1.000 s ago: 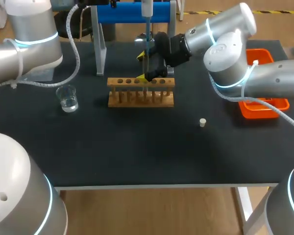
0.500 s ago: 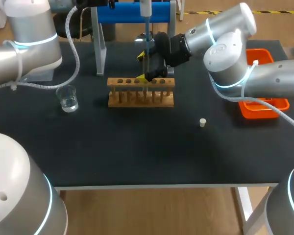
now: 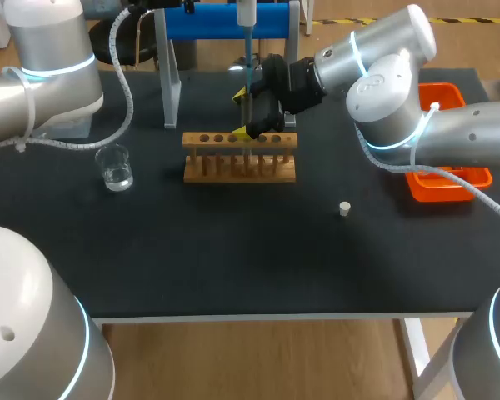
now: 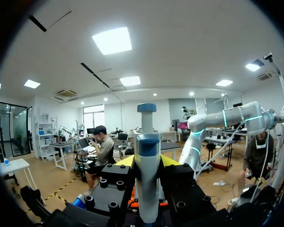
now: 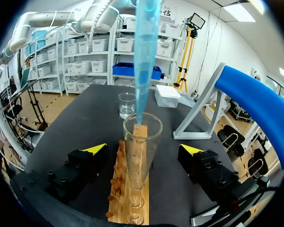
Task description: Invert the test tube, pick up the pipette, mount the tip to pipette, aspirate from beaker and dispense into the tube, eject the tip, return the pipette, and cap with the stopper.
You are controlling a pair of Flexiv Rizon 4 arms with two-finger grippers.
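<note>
Black desk (image 3: 233, 267) fills the head view. Nearest lies the small white stopper (image 3: 344, 208), alone, right of the middle. Further back, at the left, stands the beaker (image 3: 115, 169) with clear liquid in it. Level with it, mid-desk, sits the wooden rack (image 3: 240, 167). The test tube (image 5: 142, 142) stands upright over the rack, mouth up, between the fingers of the right hand (image 5: 143, 150). Those fingers are spread wide, with a gap on either side of the glass. The blue tip (image 5: 144, 56) dips into the tube's mouth. The left hand (image 4: 147, 161) grips the pipette (image 4: 146, 142) from both sides. Behind stands a blue stand (image 3: 229, 21).
</note>
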